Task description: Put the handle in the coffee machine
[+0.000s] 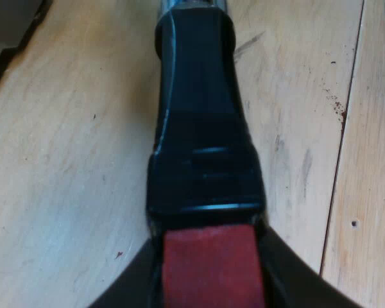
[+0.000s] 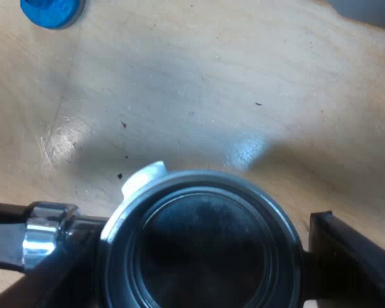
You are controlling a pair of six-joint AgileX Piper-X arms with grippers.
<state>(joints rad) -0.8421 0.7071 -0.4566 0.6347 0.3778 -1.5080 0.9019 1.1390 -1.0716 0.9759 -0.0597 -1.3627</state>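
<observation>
Glossy black plastic handle [image 1: 202,128], polished metal holder [image 2: 199,181], scuffed wooden table [image 1: 64,160].

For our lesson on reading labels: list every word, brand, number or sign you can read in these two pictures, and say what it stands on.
There are none to read.
The dark handle bears only moulded ridges, and its red end is plain.
The metal basket, the blue tamper and the wooden table carry no print.
</observation>
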